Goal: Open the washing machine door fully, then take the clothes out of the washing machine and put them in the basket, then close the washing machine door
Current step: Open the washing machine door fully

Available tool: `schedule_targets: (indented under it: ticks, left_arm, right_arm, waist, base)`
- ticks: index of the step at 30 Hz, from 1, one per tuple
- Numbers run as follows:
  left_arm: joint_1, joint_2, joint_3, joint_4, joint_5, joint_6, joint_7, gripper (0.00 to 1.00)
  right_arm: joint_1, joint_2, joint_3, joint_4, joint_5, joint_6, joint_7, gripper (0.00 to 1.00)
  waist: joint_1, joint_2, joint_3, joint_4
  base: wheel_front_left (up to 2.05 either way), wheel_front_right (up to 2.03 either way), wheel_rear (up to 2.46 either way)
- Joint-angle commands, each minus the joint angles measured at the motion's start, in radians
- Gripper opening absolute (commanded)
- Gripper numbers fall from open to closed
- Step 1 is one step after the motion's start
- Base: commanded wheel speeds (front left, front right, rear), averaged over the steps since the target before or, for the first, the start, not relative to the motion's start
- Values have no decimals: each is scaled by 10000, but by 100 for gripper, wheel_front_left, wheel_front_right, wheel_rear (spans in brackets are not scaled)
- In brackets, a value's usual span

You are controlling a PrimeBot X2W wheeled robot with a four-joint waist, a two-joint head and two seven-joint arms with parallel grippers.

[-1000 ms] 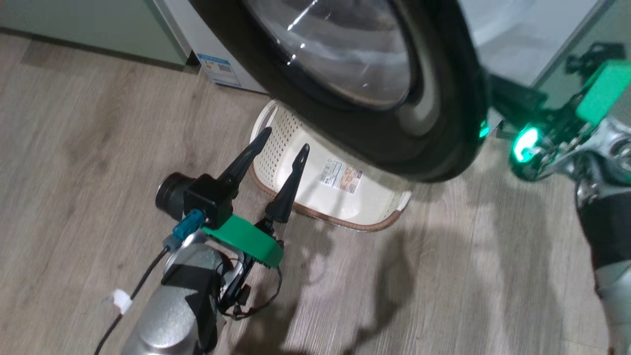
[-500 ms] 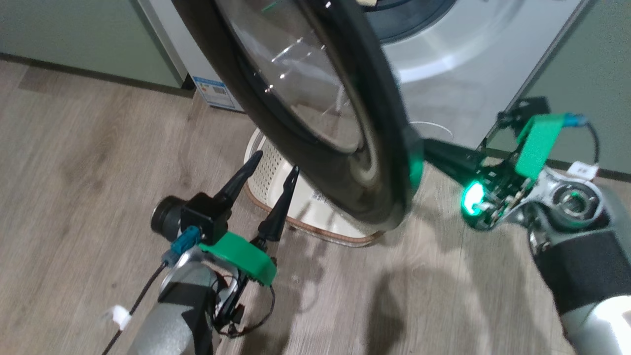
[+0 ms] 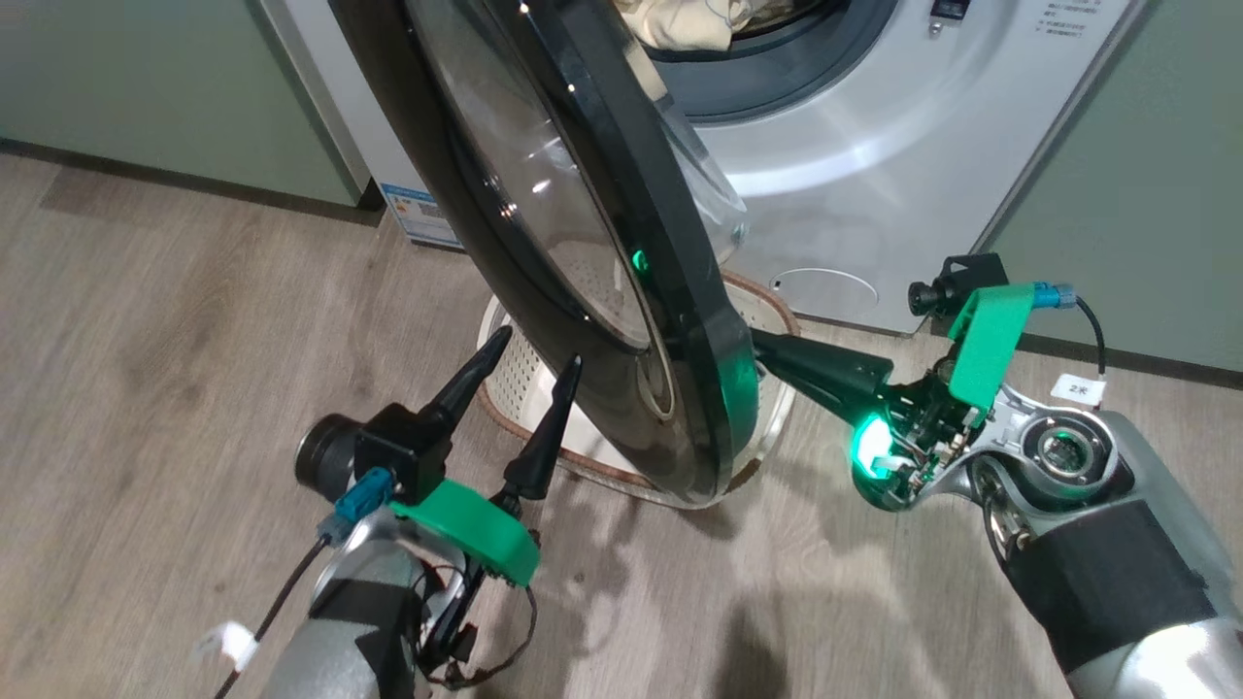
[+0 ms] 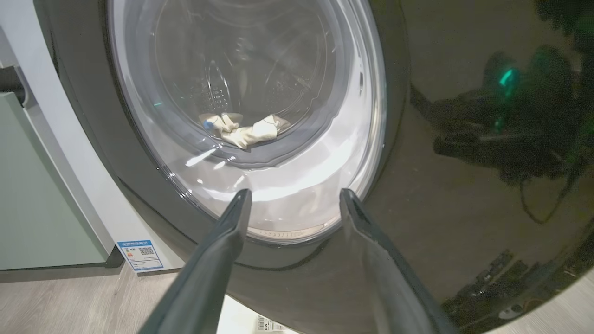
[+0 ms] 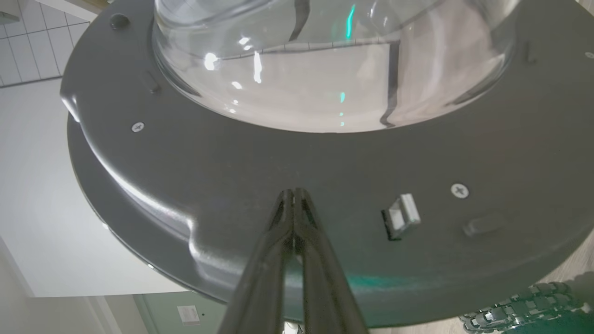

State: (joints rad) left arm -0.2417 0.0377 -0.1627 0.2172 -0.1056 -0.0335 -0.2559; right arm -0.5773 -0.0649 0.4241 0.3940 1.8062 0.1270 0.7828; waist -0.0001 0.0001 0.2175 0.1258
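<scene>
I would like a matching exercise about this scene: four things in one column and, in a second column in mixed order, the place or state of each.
1. left pincer
2. right pincer
3. clothes
4. basket

A. on the floor, below the door
B. shut
C. inside the washing machine
D. open

Pairs: 1-D, 2-B, 3-C, 4-A

Head view: the washing machine door [image 3: 621, 204], cropped by the top edge, hides most of the basket [image 3: 520, 374] and the right end effector's [image 3: 772, 351] tips; the clothes [image 3: 680, 24] are cut off above.
</scene>
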Motion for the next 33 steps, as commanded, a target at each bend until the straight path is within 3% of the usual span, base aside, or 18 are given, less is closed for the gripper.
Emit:
schedule_targets:
  ticks: [1, 20, 21, 22, 23, 33]
  left_arm:
    - [-154, 126, 374, -296, 71, -6, -59, 100]
    - [8, 126, 445, -225, 3, -4, -59, 100]
    - [25, 126, 453, -223, 9, -3, -59, 100]
    - [25, 126, 453, -223, 9, -3, -59, 100]
    - [39, 126, 461, -221, 14, -3, -59, 100]
    - [159, 149, 560, -135, 35, 19, -59, 100]
  right_arm:
    - [-26, 146, 87, -365, 122, 37, -114, 0]
    - [981, -246, -942, -1177, 394, 37, -1409, 0]
    - [1090, -276, -988, -1267, 369, 37, -1472, 31]
    - [1090, -276, -988, -1267, 369, 37, -1472, 31]
    - [1205, -299, -1031, -1362, 350, 37, -1524, 100]
    - [2128, -280, -1507, -2060, 174, 37, -2223, 100]
  waist:
    - [1, -1, -10, -17]
    - [1, -1, -273, -278]
    - [1, -1, -287, -300]
    - [1, -1, -287, -300]
    - [1, -1, -299, -322]
    - [1, -1, -528, -552]
  base:
    - [0, 0, 0]
    - [0, 0, 0]
    - [0, 0, 0]
    - [0, 0, 0]
    - [0, 0, 0]
    - [0, 0, 0]
